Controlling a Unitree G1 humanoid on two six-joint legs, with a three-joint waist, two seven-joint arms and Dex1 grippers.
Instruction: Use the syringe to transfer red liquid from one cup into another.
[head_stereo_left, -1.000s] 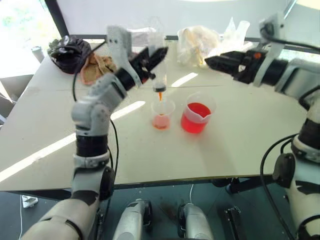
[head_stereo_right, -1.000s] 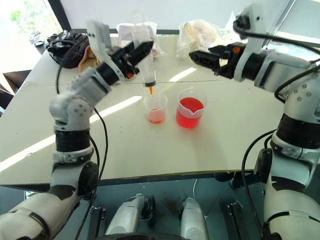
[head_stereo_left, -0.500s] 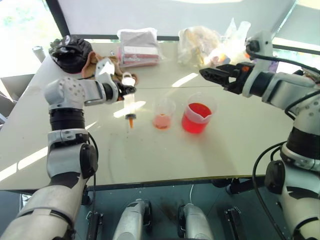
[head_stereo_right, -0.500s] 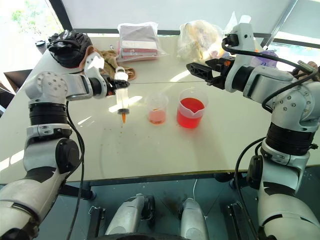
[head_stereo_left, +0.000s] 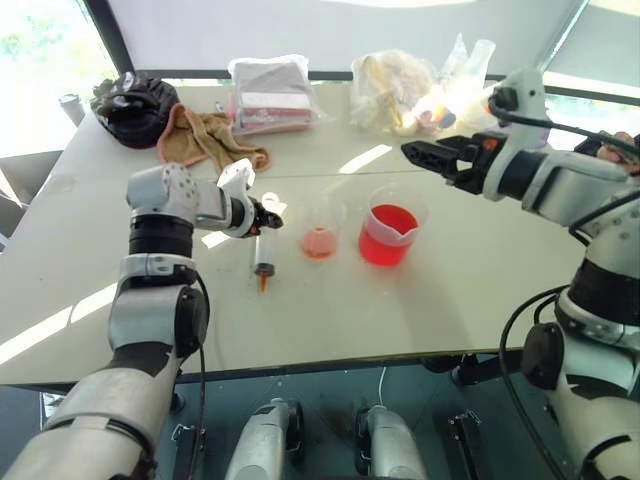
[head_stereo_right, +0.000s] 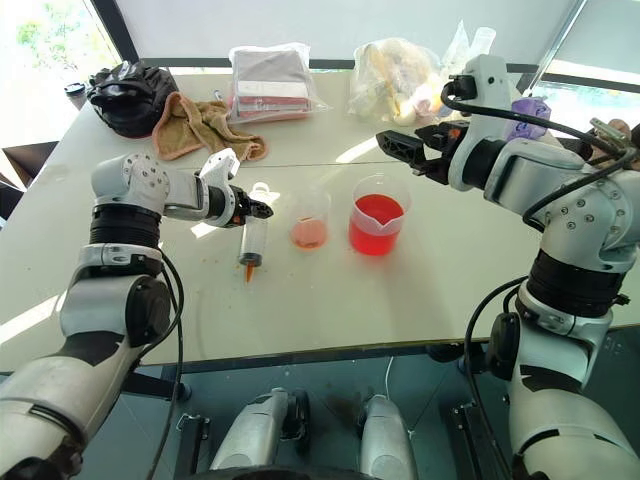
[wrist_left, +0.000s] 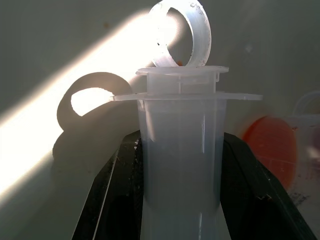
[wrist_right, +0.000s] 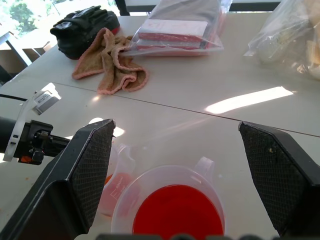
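My left gripper is clamped on the syringe (lying about flat, beside the small cup); right gripper gapes above the beaker.

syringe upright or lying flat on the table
Lying about flat: the syringe is still in the left tool, its orange tip just above the table.

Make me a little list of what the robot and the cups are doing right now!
left gripper: shut on the syringe, orange tip pointing along the table toward its front edge
right gripper: open, holding nothing, above the big cup
big cup: lots of red liquid
small cup: a little red liquid
behind: towel, bags
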